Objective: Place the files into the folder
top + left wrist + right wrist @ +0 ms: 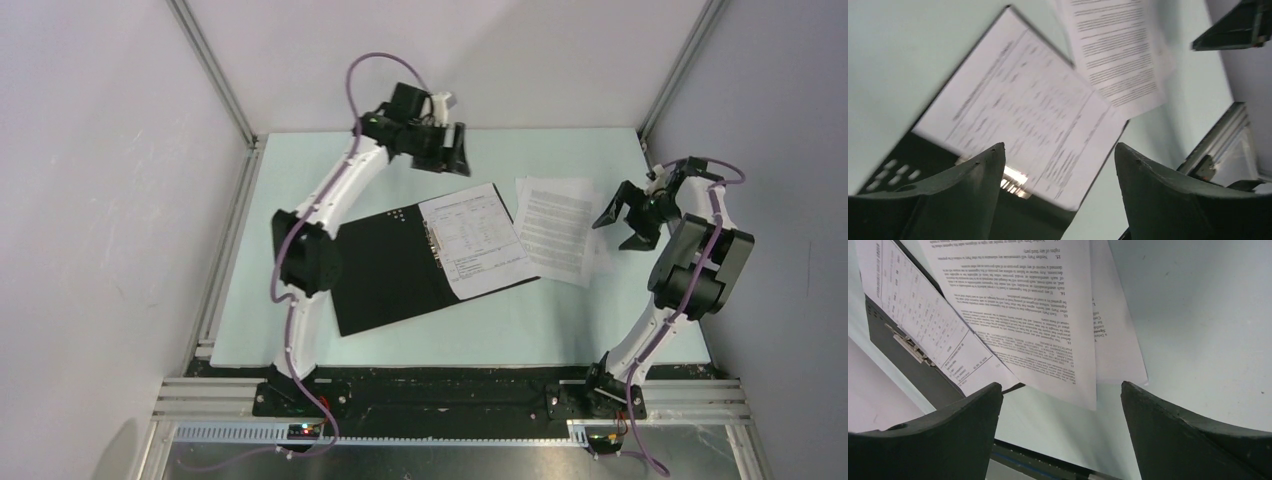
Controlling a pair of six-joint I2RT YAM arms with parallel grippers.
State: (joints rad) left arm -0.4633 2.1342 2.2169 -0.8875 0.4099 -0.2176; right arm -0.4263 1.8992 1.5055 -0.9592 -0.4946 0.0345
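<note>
Two loose files [556, 230], lower mostly covered

Parted fingers [1168, 200] above files [1023, 120], folder [923, 150]

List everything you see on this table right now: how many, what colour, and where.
folder: one, black inside, lying open left of the table's middle
metal clip: one, silver, at the folder's spine
sheet with tables: one, white, on the folder's right half
sheets of text: at least two, white, overlapping, right of the folder
table: one, pale green, under everything
left gripper: one, black, open, above the folder's far edge
right gripper: one, black, open, right of the sheets of text
</note>
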